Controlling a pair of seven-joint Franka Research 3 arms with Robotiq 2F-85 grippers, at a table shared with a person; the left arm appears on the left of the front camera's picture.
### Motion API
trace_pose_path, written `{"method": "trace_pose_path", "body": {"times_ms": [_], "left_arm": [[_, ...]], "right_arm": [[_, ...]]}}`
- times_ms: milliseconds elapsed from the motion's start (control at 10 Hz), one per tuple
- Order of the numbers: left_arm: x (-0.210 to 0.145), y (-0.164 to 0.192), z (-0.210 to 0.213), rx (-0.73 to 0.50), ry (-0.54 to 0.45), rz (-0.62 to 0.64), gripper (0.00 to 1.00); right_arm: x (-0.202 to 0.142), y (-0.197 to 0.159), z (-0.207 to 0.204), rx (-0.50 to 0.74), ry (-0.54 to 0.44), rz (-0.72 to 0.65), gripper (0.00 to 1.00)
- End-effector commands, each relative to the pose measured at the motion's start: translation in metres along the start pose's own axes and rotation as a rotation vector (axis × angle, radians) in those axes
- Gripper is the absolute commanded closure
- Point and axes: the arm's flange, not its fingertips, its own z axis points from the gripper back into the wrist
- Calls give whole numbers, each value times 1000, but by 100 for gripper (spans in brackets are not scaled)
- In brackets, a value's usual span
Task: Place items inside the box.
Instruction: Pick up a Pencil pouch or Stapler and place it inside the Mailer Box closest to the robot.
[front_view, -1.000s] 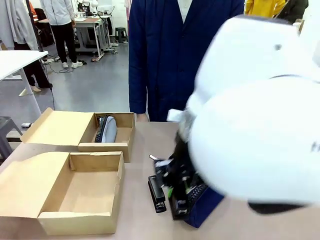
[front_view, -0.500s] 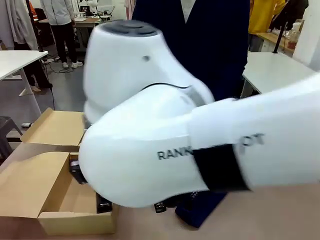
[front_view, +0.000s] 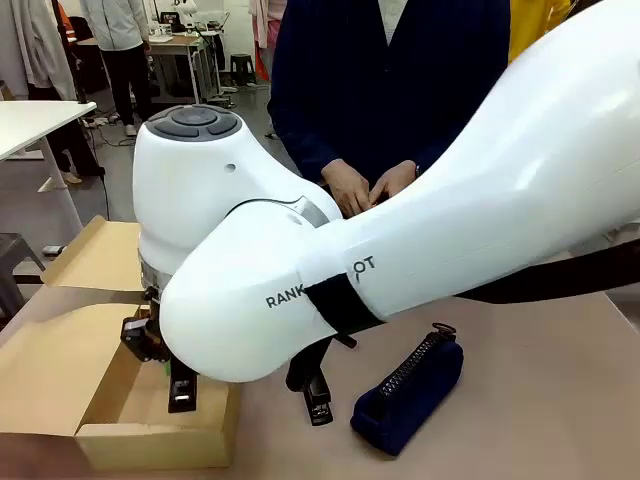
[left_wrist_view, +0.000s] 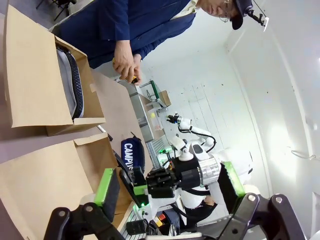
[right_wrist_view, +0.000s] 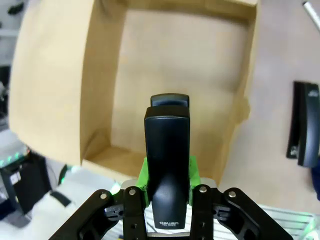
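Right fingers (right_wrist_view: 202, 199) clamp black stapler (right_wrist_view: 167, 150) over open box (right_wrist_view: 180, 55).

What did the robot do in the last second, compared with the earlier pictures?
The right gripper, shut on a stapler, swung left from beside the pouch across the table and now holds it over the near box. The person's hands now meet in front. The second stapler, the pouch and the box stayed put.
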Motion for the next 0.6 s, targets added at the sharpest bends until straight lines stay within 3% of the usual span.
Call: {"method": "trace_pose_path", "body": {"times_ms": [0,300,400,500], "left_arm": [[-2,-2,0,-13,3,-22,0],[-2,-2,0,-13,3,-22,0],[-2,-2,0,-13,3,-22,0],[-2,-2,0,-13,3,-22,0]], "right_arm": [[13,21,-9,-26,-77,-76,68],[17,16,-13,-51,-58,-93,68],[17,14,-16,-74,-44,-69,10],[16,12,-16,-81,-51,-76,10]]}}
